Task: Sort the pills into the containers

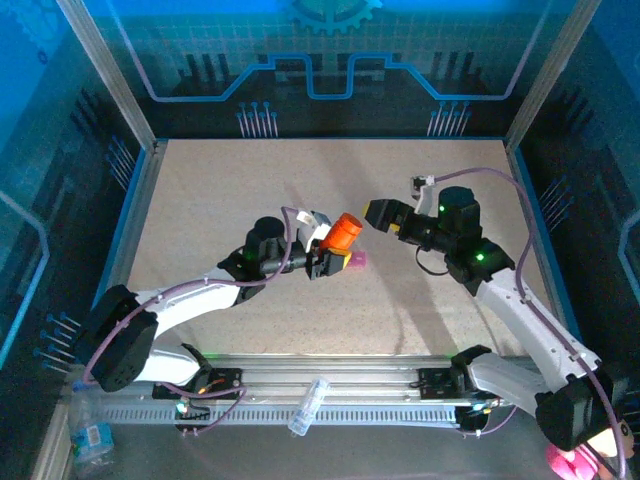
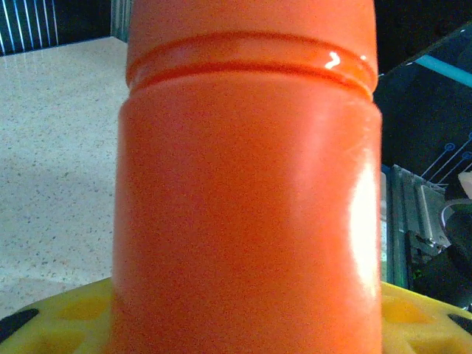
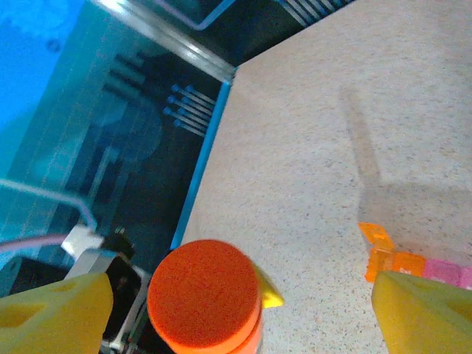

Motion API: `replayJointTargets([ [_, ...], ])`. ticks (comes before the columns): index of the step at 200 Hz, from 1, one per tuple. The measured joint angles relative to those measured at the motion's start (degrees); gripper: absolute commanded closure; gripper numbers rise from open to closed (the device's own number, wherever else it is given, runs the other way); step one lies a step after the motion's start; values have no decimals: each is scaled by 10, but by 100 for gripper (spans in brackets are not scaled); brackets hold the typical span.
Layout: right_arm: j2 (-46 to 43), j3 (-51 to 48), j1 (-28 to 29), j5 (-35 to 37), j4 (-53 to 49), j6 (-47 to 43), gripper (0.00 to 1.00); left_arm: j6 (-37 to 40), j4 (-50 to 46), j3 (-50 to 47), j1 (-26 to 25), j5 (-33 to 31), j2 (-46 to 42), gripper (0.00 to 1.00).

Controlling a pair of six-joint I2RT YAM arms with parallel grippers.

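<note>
My left gripper [image 1: 333,252] is shut on an orange pill bottle [image 1: 347,232], held above the table and tilted toward the right arm. In the left wrist view the bottle's body [image 2: 247,192] rises between the yellow fingers [image 2: 66,313]. Its orange cap [image 3: 204,293] faces my right gripper [image 1: 378,213], which stands open a short way off, with the yellow fingers [image 3: 51,313] wide on both sides. The containers [image 3: 391,259], a small orange and pink strip, lie on the table just below the bottle; their pink end [image 1: 356,260] peeks out beside the left gripper. The pills are hidden.
A clear plastic bottle [image 1: 308,405] lies on the metal rail at the near edge. Blue-edged walls [image 1: 133,190] fence the speckled table [image 1: 250,180] on three sides. A pink object [image 1: 570,462] sits off the table at the bottom right.
</note>
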Motion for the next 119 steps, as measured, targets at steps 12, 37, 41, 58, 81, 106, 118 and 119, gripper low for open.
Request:
replayJointTargets([
  [12,1,0,11,25,-4,18,7,2,-4,0,0,-2,3,100],
  [37,19,9,44,57,-11,33,7,2,-12,0,0,-4,8,100],
  [41,24,12,49,61,-12,33,7,2,-13,0,0,-4,9,100],
  [58,50,28,71,75,-12,37,9,2,-13,0,0,-4,10,100],
  [81,76,38,96,86,-9,42,15,2,-13,0,0,-4,13,100],
  [106,94,39,109,91,-4,49,36,2,-13,0,0,-4,15,100],
  [118,98,39,111,92,1,48,46,2,-13,0,0,-4,15,100],
  [119,98,39,111,92,0,50,47,2,-13,0,0,-4,15,100],
])
